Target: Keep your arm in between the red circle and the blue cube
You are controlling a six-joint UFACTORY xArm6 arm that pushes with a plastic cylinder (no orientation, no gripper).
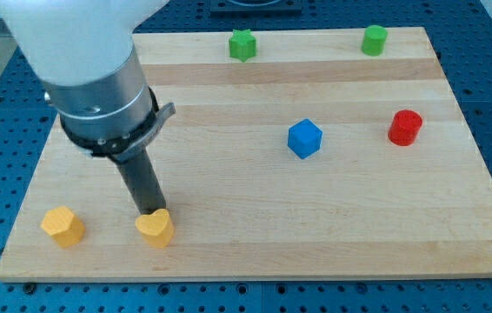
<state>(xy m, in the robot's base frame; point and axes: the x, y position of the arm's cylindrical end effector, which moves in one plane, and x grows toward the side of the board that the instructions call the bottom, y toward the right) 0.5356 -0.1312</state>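
Observation:
The red circle (405, 127) is a short red cylinder at the view's right. The blue cube (304, 138) sits left of it, near the board's middle, with a gap of bare wood between them. My tip (151, 211) is at the view's lower left, far from both, touching the top edge of a yellow heart block (156, 229). The dark rod rises from there into the grey arm (98, 78) at the upper left.
A second yellow block (63, 226) lies at the lower left corner. A green star block (242, 44) and a green cylinder (373, 40) sit along the top edge. The wooden board (255, 243) rests on a blue perforated table.

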